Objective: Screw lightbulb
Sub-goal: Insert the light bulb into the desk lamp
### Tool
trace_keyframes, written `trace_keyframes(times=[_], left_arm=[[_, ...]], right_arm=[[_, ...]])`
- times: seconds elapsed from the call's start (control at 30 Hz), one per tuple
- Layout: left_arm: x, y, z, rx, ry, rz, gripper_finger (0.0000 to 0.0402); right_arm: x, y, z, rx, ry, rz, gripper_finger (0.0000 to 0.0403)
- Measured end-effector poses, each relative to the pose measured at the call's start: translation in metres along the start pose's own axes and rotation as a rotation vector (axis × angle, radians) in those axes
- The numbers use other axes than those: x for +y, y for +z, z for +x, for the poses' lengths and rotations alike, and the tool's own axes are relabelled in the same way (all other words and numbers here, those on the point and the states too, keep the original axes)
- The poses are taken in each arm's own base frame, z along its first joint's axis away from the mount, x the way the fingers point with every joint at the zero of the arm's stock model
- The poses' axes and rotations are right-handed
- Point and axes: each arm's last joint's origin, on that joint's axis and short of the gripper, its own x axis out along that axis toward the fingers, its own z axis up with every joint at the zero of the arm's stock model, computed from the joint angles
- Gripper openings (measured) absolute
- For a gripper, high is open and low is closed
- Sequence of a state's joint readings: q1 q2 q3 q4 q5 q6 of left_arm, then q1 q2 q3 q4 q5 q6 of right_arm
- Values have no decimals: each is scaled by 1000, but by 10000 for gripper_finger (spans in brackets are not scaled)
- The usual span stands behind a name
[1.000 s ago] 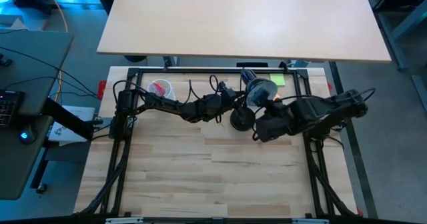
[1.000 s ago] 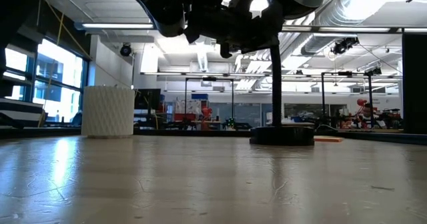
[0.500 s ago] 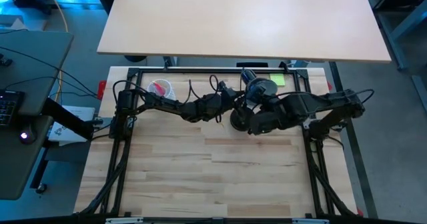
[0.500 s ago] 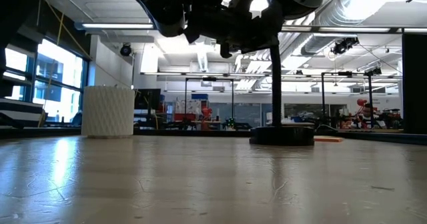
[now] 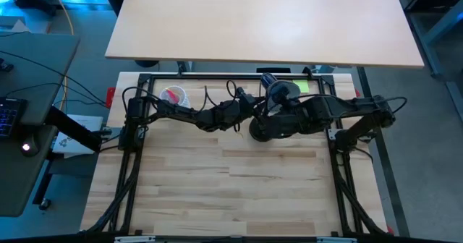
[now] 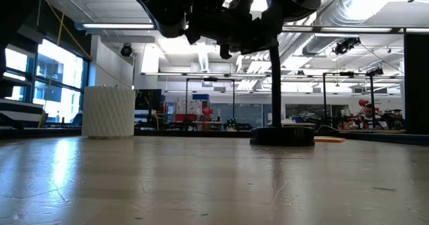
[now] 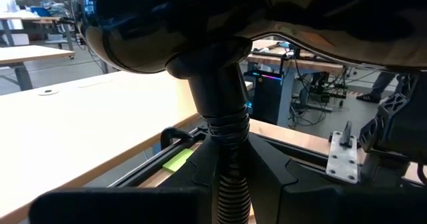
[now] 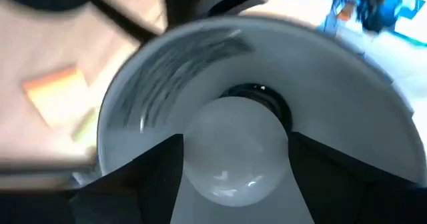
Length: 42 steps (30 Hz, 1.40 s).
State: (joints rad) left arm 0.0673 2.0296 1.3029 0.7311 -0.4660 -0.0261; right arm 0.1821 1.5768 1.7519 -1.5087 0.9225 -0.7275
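A black desk lamp stands at the table's far middle, its head (image 5: 282, 92) over its round base (image 6: 281, 136). My left gripper (image 5: 253, 110) is shut on the lamp's flexible neck (image 7: 230, 177) just below the head (image 7: 153, 24). My right gripper (image 8: 235, 147) reaches up from the table's right into the shade's white inside (image 8: 153, 71). It is shut on the small white frosted lightbulb (image 8: 233, 154), which sits in front of the dark socket (image 8: 257, 94). The bulb's screw base is hidden behind the bulb. My left gripper has the lamp's ribbed neck (image 7: 231, 191) between its two fingers, which lie across it, coming from the table's left. The lamp stands on its base. My right gripper pinches the bulb's round glass (image 8: 200, 164) between its two fingers (image 8: 140, 177), one on each side. The fingers point into the shade toward the socket, and the bulb is clear of the table.
A white ribbed cup (image 5: 173, 96) with pink items stands at the far left and also shows in the low view (image 6: 107, 111). A yellow-green note (image 5: 300, 87) lies behind the lamp. A larger light table (image 5: 260, 19) stands beyond the far edge. The near half of the table is bare wood.
My right gripper has moved toward the table's far edge, from beside the lamp's base to under the lamp's head. The lamp has kept its place.
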Motion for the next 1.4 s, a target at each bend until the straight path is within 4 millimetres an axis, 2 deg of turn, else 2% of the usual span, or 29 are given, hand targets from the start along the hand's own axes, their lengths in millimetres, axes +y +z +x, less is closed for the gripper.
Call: trace_keyframes(times=[0.43,0.53,0.77,1.03,1.23,1.4], left_arm=[[-1,0,0,-4,-18,0,44],[-1,0,0,-4,-18,2,44],[-2,0,-1,-1,-21,4,44],[-3,0,-1,-2,-23,4,44],[-2,0,-1,-2,-20,3,44],[-2,0,-1,-2,-18,2,44]], right_arm=[[-8,5,2,-60,-6,993,259],[-8,6,2,-63,-8,1108,259],[-4,4,-20,-154,-48,1038,259],[6,-7,-48,-270,-15,780,259],[20,-16,-47,-177,42,441,259],[30,-7,-44,-179,40,149,259]])
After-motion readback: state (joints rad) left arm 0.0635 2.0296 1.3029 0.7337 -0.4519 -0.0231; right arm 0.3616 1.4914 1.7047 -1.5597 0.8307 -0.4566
